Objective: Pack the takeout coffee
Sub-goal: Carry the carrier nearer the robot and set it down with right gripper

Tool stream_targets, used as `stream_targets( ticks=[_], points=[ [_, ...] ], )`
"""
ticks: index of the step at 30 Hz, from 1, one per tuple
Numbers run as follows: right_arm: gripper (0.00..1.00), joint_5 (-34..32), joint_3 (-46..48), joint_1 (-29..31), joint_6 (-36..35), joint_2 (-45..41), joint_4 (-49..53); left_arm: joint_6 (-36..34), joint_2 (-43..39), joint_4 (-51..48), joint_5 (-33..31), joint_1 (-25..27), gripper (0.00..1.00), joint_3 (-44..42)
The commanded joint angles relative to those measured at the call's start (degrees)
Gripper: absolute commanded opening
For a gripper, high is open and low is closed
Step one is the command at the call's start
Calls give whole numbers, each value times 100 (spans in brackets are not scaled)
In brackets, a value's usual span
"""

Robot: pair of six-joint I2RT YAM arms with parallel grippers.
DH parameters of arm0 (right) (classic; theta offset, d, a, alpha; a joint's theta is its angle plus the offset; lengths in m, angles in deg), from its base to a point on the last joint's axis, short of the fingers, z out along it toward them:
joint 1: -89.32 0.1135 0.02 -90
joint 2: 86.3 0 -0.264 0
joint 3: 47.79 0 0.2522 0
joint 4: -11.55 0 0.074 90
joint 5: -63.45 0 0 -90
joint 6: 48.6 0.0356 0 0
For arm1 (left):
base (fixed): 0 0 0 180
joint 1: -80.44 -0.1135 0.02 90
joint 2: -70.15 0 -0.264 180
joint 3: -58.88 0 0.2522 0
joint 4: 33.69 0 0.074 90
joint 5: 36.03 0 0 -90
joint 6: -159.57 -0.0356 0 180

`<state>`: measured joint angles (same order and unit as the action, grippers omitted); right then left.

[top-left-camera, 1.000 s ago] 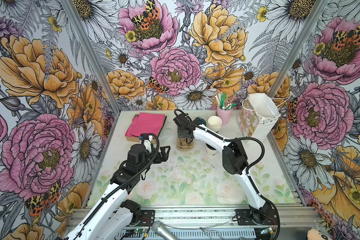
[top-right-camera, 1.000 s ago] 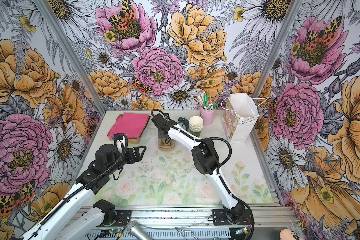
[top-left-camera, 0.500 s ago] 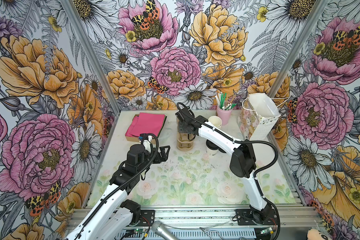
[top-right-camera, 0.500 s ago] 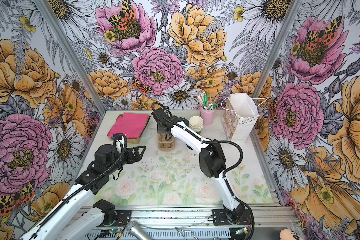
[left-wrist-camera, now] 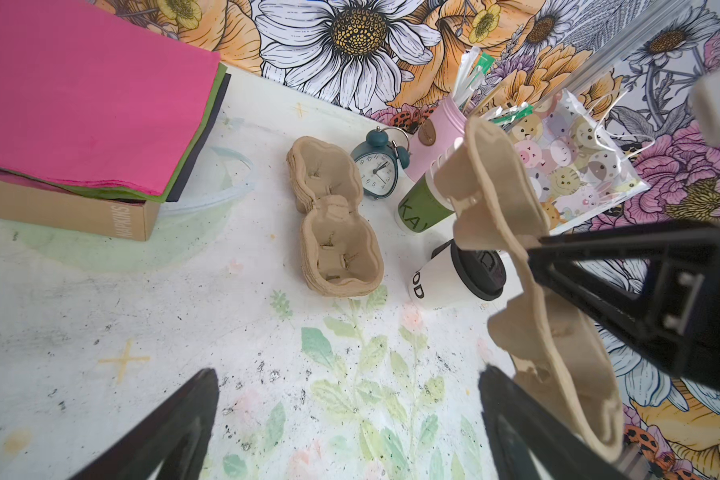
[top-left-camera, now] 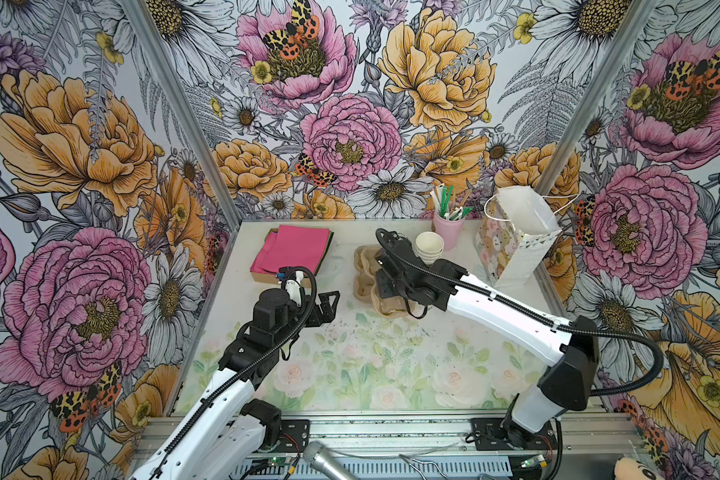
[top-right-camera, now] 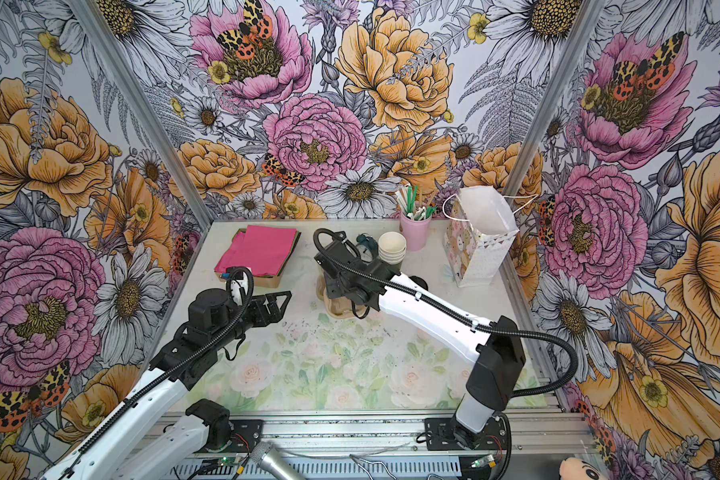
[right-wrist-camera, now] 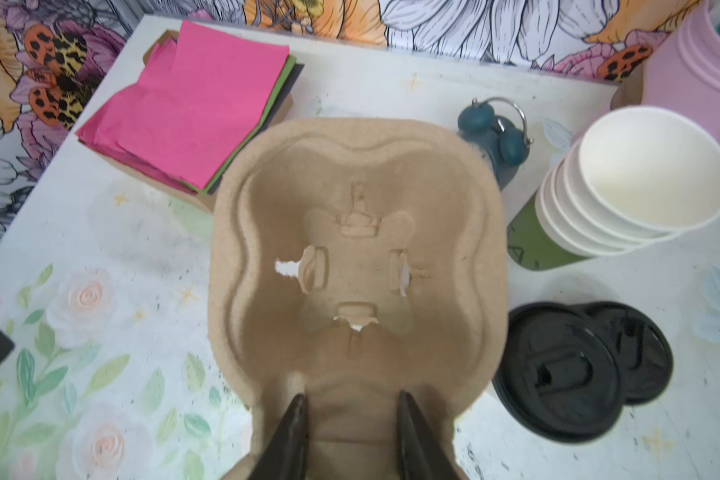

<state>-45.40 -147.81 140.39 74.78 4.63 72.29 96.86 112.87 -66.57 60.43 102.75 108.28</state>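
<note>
Your right gripper is clamping a cup carrier, now lifting it off the carrier stack. Left gripper is hanging wide, empty. Coffee cup is standing on the table, apparently beside the raised carrier; loading's coming next.

Napkins pink; clock teal; coffee cup white, lid black; bag seemingly animal-printed.

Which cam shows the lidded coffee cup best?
Left wrist: the takeout coffee shows white wall and black lid, standing by the green-bottomed cup stack. Right wrist shows only black lids from above; cannot tell which is its. Both top views: the right arm hides it.
</note>
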Motion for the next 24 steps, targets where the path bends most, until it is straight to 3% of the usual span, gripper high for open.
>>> stream_targets(
  ticks=[1,10,24],
  points=[
    [34,-27,732,82,138,-598,5,53,-97,7,19,-43,99,-37],
    [34,392,2521,254,182,-1530,-13,64,-79,4,46,-49,99,-16],
    [34,505,3582,335,317,-1038,-352,110,-88,-13,-8,-33,99,-26]
  ],
)
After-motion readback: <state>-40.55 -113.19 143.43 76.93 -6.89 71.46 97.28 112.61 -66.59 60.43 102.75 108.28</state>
